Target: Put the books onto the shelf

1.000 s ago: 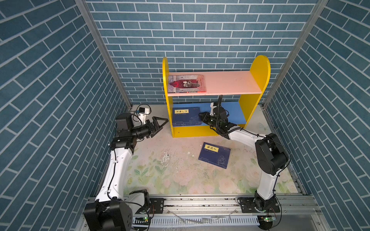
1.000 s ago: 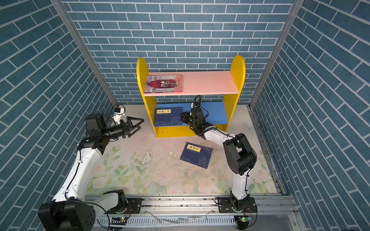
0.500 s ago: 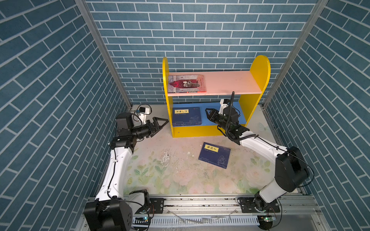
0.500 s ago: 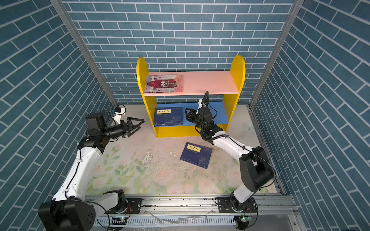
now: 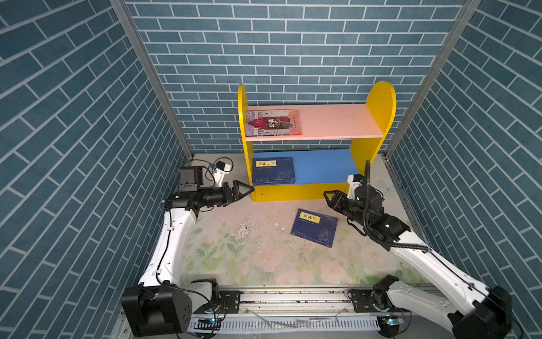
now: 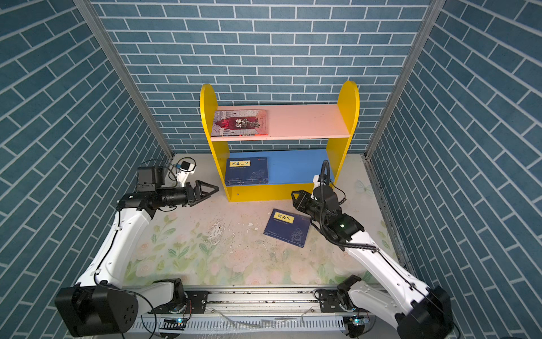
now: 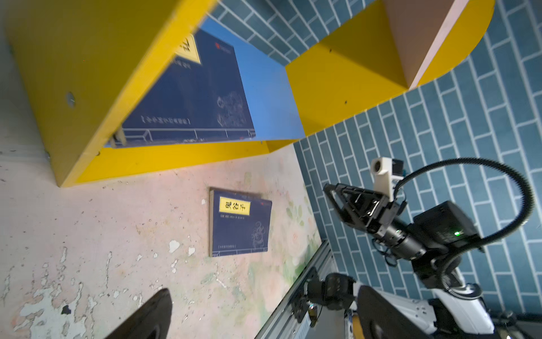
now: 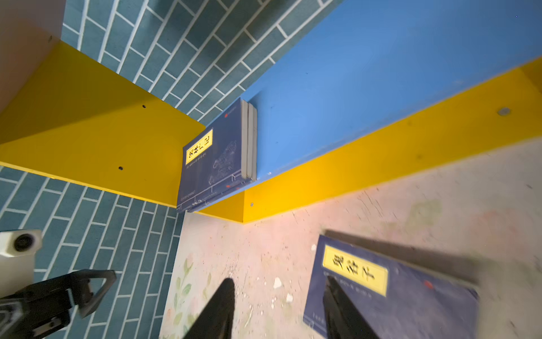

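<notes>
Shows one navy book (image 5: pixel 314 232) flat on the table (image 5: pixel 234 264), label end toward the shelf (image 5: pixel 378 123) and slightly skewed, a navy stack (image 5: pixel 274 171) on its blue board (image 5: pixel 322 167), a grey-and-red book (image 5: pixel 274 123) on its pink board (image 5: pixel 334 121), both arms' jaws spread, empty.

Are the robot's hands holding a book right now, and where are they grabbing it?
No, nothing is held. The left gripper and the right gripper are both open and empty. The navy book lies flat on the table, untouched.

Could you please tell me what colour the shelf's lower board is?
Blue. The lower board shows best in a top view.
</notes>
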Motion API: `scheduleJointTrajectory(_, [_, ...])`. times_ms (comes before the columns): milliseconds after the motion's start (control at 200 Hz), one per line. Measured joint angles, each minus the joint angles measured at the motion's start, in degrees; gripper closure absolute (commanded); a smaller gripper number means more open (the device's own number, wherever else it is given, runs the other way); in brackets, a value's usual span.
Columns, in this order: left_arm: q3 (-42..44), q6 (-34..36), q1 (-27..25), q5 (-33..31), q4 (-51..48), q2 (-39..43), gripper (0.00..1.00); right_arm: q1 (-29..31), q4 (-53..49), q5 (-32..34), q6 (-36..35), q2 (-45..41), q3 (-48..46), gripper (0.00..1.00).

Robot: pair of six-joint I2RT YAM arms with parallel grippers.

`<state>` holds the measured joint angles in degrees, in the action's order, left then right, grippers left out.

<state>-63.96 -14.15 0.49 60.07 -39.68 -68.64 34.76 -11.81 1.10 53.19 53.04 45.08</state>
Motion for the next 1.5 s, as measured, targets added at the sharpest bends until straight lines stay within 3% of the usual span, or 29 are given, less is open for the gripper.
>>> scheduleJointTrajectory(115, [0.00, 4.72, -7.65, -1.40, -4.07, -0.26, 0.00, 0.00, -6.99, 1.73, 3.74, -7.43, -3.54, 0.44])
scheduleJointTrajectory(215, [0.00, 6.60, -15.32, -3.82, -4.92, -0.79, 0.00, 0.00, -9.68, 1.66, 6.23, -8.46, -7.15, 0.44])
scheduleJointTrajectory(365, [0.72, 6.27, -24.85, -7.52, -2.82, -4.52, 0.00, 0.00, -10.97, -0.17, 8.57, -1.81, -10.27, 0.44])
scheduleJointTrajectory(620, [1.51, 5.92, -33.09, -15.54, 1.97, -14.27, 0.00, 0.00, -10.23, -1.49, 10.03, 9.73, -12.02, 0.44])
scheduleJointTrajectory(855, [2.56, 0.87, -35.21, -21.46, 11.41, -21.53, 0.00, 0.00, -9.92, -0.33, 10.54, 12.94, -12.02, 0.44])
scheduleJointTrajectory(1195, [9.22, -6.12, -38.77, -29.46, 27.47, -25.49, 0.00, -1.88, -8.61, 0.48, 11.06, 13.84, -12.28, 0.43])
scheduleJointTrajectory(1501, [10.99, -7.61, -39.41, -30.69, 36.09, -31.67, 0.00, -5.95, -7.02, -0.04, 9.90, 17.14, -12.57, 0.43])
